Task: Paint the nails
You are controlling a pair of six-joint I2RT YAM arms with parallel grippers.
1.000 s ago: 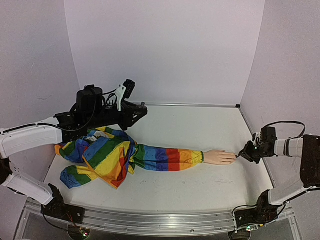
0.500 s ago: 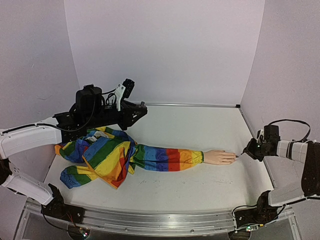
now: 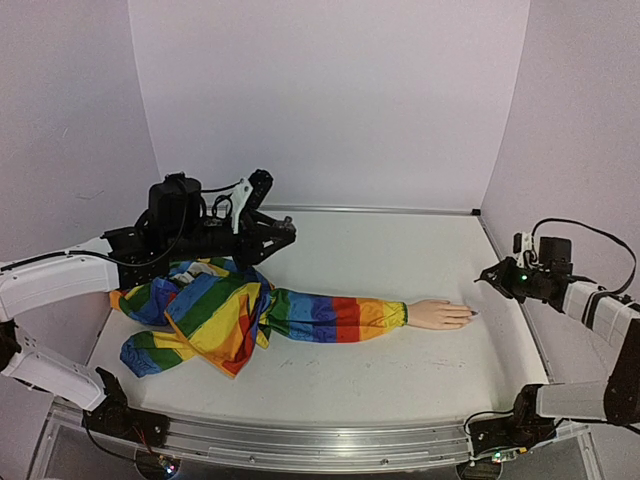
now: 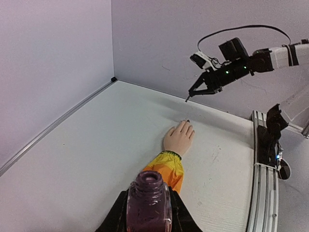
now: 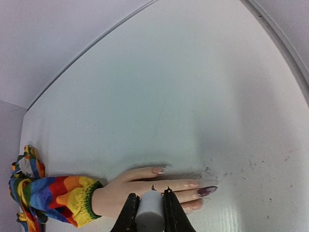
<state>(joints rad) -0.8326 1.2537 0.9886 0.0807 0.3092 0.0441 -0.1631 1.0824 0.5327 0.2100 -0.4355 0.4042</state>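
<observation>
The pale mannequin hand (image 3: 438, 314) lies flat on the table, its rainbow-striped sleeve (image 3: 320, 316) running left. In the right wrist view one nail (image 5: 206, 191) is painted dark purple; another nail (image 5: 158, 170) is bare peach. My right gripper (image 3: 497, 276) is shut on the grey brush cap (image 5: 150, 215) and hovers above and to the right of the fingertips; the bristles show in the left wrist view (image 4: 187, 99) and the top view. My left gripper (image 3: 250, 205) is shut on an open bottle of purple polish (image 4: 148, 203), held high at the back left.
The bunched rainbow garment (image 3: 195, 310) lies under the left arm. A metal rail (image 3: 300, 440) runs along the near edge, and another rail (image 4: 263, 164) runs along the right side. Lilac walls close in the back and both sides.
My right gripper has lifted the brush up and to the right, away from the fingertips. My left gripper has tilted down slightly with the bottle.
</observation>
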